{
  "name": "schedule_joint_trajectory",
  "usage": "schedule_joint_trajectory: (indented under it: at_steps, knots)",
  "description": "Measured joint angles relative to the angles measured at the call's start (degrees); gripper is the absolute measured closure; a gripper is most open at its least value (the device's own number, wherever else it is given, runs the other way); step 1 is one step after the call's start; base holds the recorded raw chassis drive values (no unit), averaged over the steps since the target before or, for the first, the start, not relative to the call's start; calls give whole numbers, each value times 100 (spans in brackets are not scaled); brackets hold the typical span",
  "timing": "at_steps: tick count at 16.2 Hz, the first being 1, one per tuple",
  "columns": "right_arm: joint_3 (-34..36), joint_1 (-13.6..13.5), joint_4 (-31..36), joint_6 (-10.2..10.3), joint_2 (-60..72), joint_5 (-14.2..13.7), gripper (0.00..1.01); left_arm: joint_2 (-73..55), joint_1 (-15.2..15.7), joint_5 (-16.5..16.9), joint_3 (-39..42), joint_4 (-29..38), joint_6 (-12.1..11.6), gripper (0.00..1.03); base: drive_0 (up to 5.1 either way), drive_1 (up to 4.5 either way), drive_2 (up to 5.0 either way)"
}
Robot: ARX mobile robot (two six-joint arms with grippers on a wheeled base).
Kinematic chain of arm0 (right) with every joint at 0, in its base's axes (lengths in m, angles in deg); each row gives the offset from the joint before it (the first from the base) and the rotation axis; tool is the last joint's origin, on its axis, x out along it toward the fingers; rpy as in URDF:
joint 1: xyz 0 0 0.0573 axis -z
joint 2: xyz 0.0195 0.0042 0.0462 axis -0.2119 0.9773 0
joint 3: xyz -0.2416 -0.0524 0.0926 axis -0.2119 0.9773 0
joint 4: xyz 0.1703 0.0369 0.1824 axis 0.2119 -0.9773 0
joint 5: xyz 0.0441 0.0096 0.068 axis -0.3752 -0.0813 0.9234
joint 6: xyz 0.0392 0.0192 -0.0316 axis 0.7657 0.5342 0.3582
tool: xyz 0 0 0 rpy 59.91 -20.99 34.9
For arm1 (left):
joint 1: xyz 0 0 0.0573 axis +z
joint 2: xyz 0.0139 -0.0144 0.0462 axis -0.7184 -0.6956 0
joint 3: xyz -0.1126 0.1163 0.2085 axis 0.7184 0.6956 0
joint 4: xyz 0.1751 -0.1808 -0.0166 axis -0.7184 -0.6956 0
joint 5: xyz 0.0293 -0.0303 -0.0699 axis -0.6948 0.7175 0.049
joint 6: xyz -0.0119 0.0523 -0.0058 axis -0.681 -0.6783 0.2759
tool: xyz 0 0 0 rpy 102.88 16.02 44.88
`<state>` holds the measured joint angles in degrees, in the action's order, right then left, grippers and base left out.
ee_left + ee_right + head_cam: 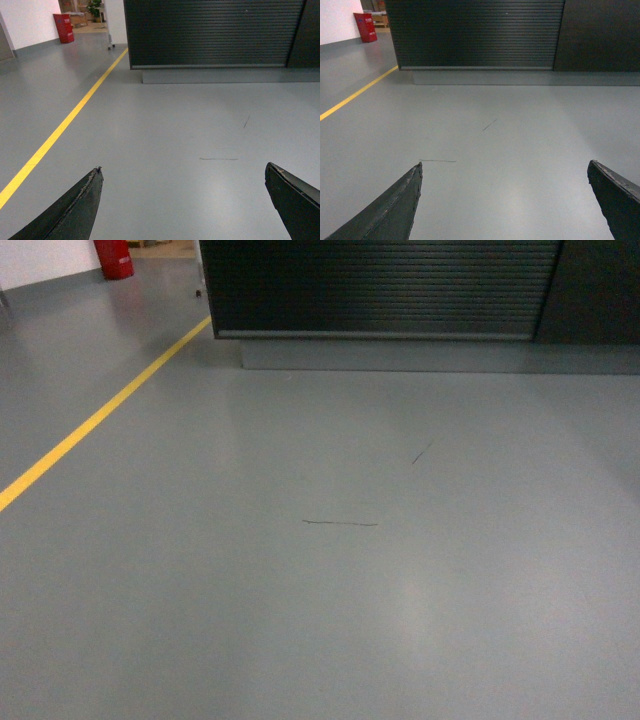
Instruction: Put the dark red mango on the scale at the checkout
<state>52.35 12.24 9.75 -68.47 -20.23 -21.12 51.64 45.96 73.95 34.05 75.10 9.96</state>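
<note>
Head view: the checkout [380, 290] stands at the far edge of a bare grey floor [320, 590], showing only its ribbed dark front and grey plinth; neither the dark red mango nor the scale appears in any view, and no arm reaches into this one. A yellow line [100, 420] runs diagonally along the floor's left side toward a red bin [115, 257] in the far left corner. Left wrist view: the left hand [185, 200] hangs spread wide over the floor, holding nothing, facing the checkout front. Right wrist view: the right hand [505, 200] is likewise spread and empty, aimed at the same ribbed panel [475, 32]. The risk, by this evidence, is plain: with both hands empty and the fruit unseen, rolling on to the checkout would bring nothing to weigh, and with the top of the desk out of frame, closing in too low could drive the outstretched hands into the front panel.
</note>
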Motion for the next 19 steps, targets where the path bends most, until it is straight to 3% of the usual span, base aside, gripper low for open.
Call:
schedule_joint_trajectory:
  at_steps: [19]
  knots:
    - [0,0,0,0,0,0,3,0,0,0,0,0,-2,5,0,0,0]
